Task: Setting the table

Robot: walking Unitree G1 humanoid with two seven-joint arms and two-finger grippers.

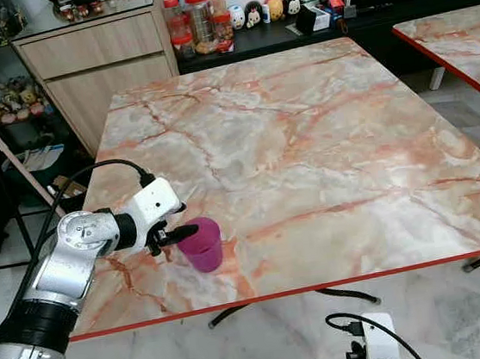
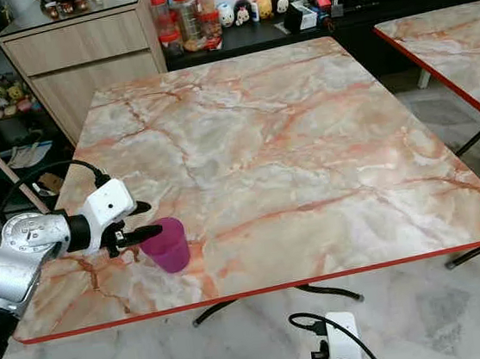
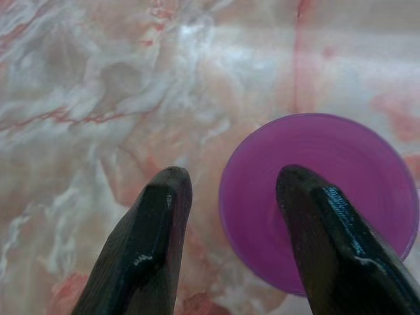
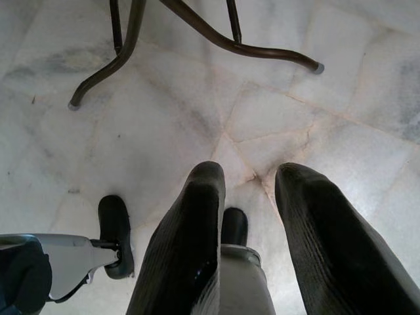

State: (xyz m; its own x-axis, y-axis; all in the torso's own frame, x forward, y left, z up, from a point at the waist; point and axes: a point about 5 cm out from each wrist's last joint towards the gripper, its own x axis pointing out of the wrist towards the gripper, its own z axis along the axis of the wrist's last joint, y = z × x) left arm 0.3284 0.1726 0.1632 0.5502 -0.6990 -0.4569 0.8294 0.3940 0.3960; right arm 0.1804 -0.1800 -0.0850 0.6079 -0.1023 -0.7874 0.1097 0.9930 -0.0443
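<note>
A purple plastic cup (image 1: 202, 244) stands upright on the marble-patterned table (image 1: 321, 127), near its front left corner. My left gripper (image 1: 189, 220) reaches in from the left at the cup's rim. In the left wrist view the left gripper (image 3: 233, 174) is open and straddles the rim of the cup (image 3: 328, 144): one finger hangs over the cup's inside, the other is outside it over the tabletop. My right gripper (image 4: 251, 169) hangs open below the table's front edge, over the floor, holding nothing.
A second marble table (image 1: 466, 32) stands to the right across a narrow gap. Behind the table are a wooden cabinet (image 1: 96, 57) and a low shelf with jars (image 1: 196, 20) and figurines. A thin stick (image 1: 12, 162) leans at the left. Curved table legs (image 4: 216, 36) cross the floor.
</note>
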